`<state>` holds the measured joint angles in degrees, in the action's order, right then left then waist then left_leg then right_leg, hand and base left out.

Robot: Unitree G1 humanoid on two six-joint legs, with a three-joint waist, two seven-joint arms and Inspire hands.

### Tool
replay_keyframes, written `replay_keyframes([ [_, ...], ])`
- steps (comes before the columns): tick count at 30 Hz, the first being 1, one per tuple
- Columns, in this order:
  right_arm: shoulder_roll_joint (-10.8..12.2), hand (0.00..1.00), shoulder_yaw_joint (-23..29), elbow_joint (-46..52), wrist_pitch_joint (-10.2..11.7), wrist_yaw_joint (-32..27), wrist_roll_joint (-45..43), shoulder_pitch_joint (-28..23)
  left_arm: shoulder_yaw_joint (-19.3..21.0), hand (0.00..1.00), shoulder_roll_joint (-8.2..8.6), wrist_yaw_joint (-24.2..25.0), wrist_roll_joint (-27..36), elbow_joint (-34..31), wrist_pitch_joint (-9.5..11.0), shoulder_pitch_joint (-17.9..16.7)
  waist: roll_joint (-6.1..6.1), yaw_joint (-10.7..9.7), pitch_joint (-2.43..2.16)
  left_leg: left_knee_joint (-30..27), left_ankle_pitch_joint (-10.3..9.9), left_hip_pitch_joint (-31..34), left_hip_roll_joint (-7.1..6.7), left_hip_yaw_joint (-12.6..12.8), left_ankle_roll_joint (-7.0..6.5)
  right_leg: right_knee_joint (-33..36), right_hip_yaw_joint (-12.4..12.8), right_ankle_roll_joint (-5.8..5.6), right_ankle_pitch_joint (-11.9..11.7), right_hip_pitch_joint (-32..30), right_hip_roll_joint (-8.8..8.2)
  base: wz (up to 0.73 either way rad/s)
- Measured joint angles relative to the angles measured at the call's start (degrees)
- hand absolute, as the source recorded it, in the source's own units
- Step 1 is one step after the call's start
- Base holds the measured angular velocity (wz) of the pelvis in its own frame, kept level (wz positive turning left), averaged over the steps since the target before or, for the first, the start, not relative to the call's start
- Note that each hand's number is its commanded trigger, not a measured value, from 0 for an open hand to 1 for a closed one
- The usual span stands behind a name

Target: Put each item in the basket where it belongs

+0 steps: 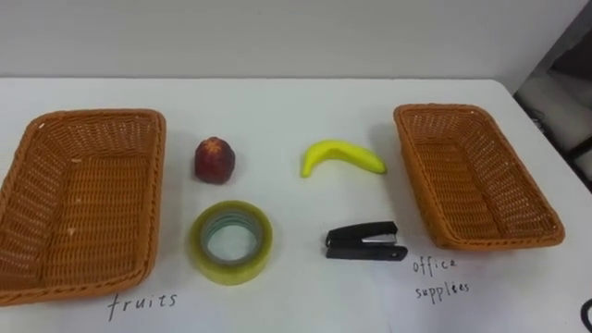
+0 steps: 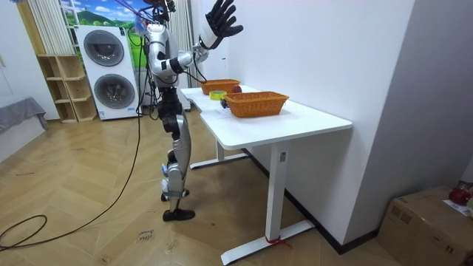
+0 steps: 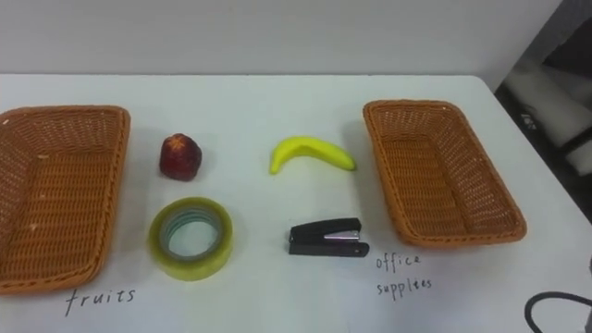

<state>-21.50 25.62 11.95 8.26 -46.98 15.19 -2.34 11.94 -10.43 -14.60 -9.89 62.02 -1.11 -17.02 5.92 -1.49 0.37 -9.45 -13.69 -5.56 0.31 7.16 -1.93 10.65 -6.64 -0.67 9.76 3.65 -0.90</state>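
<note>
Judging the banana (image 1: 339, 152) light, smooth and slightly soft, I would grasp across its middle; my right hand (image 2: 220, 26) is raised, fingers spread, empty.

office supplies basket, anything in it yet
Empty: the right basket shows bare wicker; stapler and tape roll lie outside it.

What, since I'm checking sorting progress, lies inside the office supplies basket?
Nothing: the office supplies basket shows a bare woven floor. The stapler and tape roll lie outside. Its near wall covers a thin strip.
</note>
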Motion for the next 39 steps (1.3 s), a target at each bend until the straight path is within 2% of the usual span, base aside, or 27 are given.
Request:
replay_keyframes([
  [4, 0.0, 0.0, -0.9, 3.8, -0.6, 0.9, -0.2, 0.7, 0.0, 0.0, -0.06, -0.6, -2.4, -0.1, -0.6, 0.2, -0.03, 0.3, -0.08, -0.2, 0.0, 0.1, 0.0, -0.8, 0.01, 0.0, -1.3, 0.0, 0.0, 0.2, -0.07, 0.1],
  [14, 0.0, 0.0, -3.9, 4.6, -1.6, 6.5, -4.9, 2.6, 0.3, 0.0, -0.06, -1.0, -6.0, -0.1, -1.3, 1.3, 0.15, 1.9, -0.3, -0.5, 0.0, -0.2, -0.02, -1.2, 0.03, -0.1, -1.4, 0.0, 0.0, 0.7, -0.1, 0.01],
  [21, -0.2, 0.0, -4.8, 4.6, -2.1, 11.4, -9.1, 4.7, 0.9, 0.0, -0.09, -0.9, -6.0, -0.1, -1.3, 1.3, 0.21, 2.0, -0.19, -0.8, 0.0, -0.2, -0.01, -1.4, 0.04, -0.1, -1.6, 0.0, 0.0, 1.1, -0.15, 0.01],
  [23, -0.9, 0.0, -5.5, 4.6, -2.1, 12.7, -9.2, 4.7, 0.9, 0.0, -0.09, -0.9, -6.0, -0.1, -1.3, 1.3, 0.18, 1.9, -0.04, -0.6, 0.0, -0.2, 0.0, -1.6, 0.05, -0.1, -1.7, 0.0, 0.0, 1.2, -0.16, 0.02],
  [29, -1.2, 0.0, -7.1, 4.6, -3.0, 15.2, -9.3, 4.7, 0.8, 0.0, -0.11, -0.9, -6.0, 0.0, -1.4, 1.7, 0.69, 1.9, 0.04, -0.6, 0.1, -0.1, -0.01, -2.0, 0.14, -0.1, -2.1, 0.02, 0.0, 1.4, -0.16, 0.04],
  [39, -1.1, 0.0, -15.4, 3.5, -4.8, 24.1, -13.8, 4.7, -1.7, 0.0, -0.21, 0.1, -5.9, 0.5, -1.6, 2.0, 0.05, 2.3, 0.17, -1.1, 0.1, 0.0, -0.04, -2.6, 0.13, -0.1, -3.1, 0.03, 0.0, 1.3, -0.31, 0.02],
])
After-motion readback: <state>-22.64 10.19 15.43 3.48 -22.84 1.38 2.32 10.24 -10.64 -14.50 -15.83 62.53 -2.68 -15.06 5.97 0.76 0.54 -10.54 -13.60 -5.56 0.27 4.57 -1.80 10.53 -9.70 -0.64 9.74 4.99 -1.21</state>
